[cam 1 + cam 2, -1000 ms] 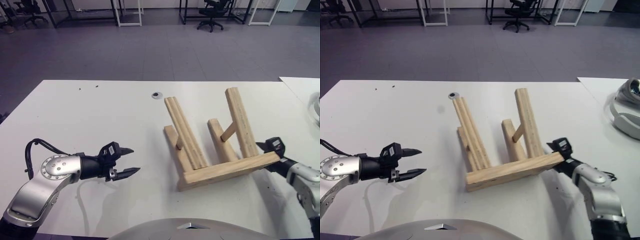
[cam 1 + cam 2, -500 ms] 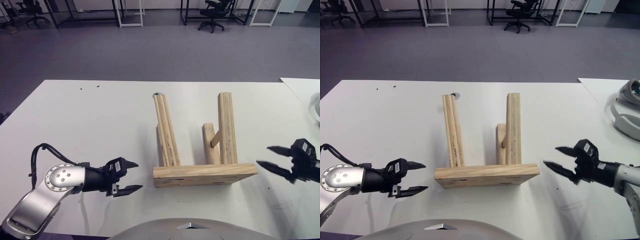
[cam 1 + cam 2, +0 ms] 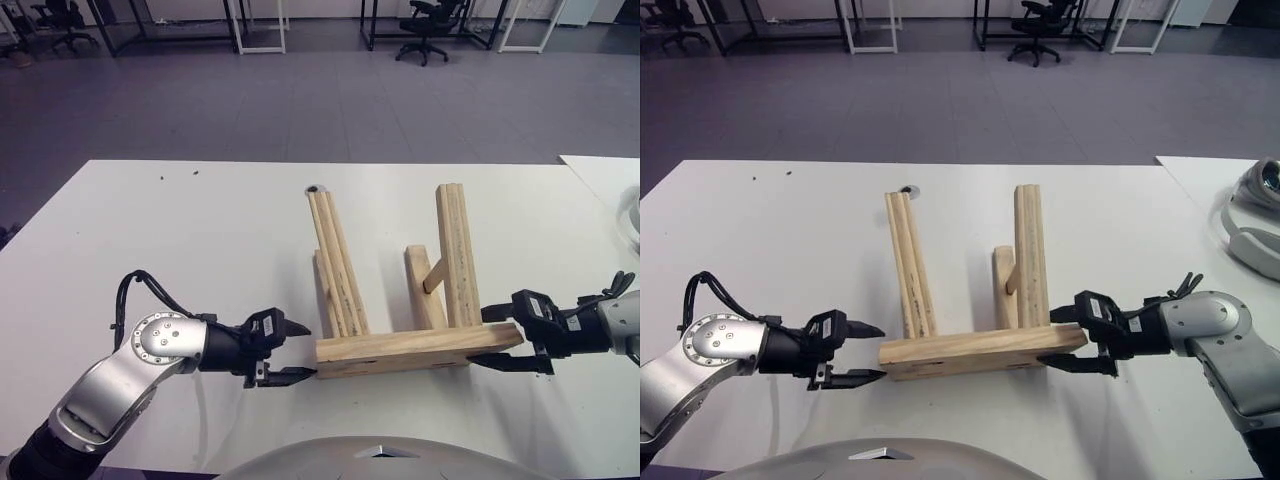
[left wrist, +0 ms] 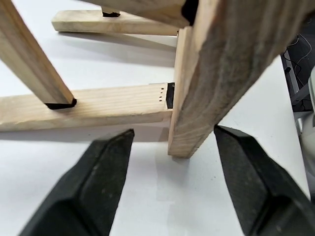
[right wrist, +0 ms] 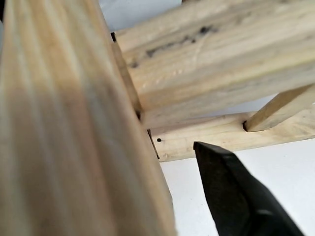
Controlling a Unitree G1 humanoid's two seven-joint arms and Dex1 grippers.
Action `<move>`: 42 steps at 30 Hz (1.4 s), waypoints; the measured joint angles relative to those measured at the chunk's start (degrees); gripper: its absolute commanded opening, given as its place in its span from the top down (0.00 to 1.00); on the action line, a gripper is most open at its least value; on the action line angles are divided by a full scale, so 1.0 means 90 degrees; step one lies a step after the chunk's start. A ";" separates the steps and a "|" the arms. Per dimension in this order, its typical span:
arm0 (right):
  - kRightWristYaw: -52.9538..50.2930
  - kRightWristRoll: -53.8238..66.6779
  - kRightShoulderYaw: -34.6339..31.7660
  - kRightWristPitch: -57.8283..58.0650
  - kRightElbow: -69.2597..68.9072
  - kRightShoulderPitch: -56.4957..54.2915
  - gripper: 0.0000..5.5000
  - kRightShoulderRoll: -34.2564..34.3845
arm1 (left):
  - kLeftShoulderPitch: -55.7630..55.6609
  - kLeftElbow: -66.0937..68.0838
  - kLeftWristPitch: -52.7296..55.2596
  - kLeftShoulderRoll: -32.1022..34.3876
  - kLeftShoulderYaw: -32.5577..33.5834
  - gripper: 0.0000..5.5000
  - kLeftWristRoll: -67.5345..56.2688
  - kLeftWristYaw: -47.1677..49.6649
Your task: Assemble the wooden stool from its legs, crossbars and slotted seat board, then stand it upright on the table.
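White table (image 3: 200,230), office floor with chairs behind. Stool (image 3: 440,300) on its side, mid-table: seat board (image 3: 400,352) on edge, nearest robot; legs (image 3: 335,260) point away from board, two on table, two raised above them; crossbar (image 3: 432,280) slants between right-hand legs. Left gripper (image 3: 303,351): fingers spread, just off board's left end, not touching. Right gripper (image 3: 480,338): fingers spread, one above and one below board's right end; contact cannot be told.

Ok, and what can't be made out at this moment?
Right wrist view: the seat board hides one finger of the right gripper.
Eye views: the small dark spot by the tip of the left legs is too small to identify.
Eye views: the white object is cut off by the right edge.
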 measured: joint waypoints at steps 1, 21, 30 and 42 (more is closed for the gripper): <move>0.0018 -0.0014 0.0025 -0.0020 0.0031 0.0000 0.55 -0.0002 | -0.0009 0.0000 0.0000 0.0000 -0.0005 0.45 -0.0010 -0.0010; 0.0283 0.0294 0.0545 0.0278 -0.0100 -0.1029 0.72 0.0460 | -0.0543 0.1125 -0.1953 0.0071 0.0109 0.76 0.0228 -0.1093; 0.0342 0.3453 0.0152 0.4057 0.0928 -0.4570 0.72 0.0143 | -0.3014 0.2368 0.1299 0.0979 0.1372 0.76 -0.3719 -0.1845; 0.0298 0.6513 0.4828 0.8062 0.4622 -0.8732 0.76 -0.0054 | -0.6859 0.7032 0.6126 0.2088 -0.1538 0.76 -0.8582 -0.0563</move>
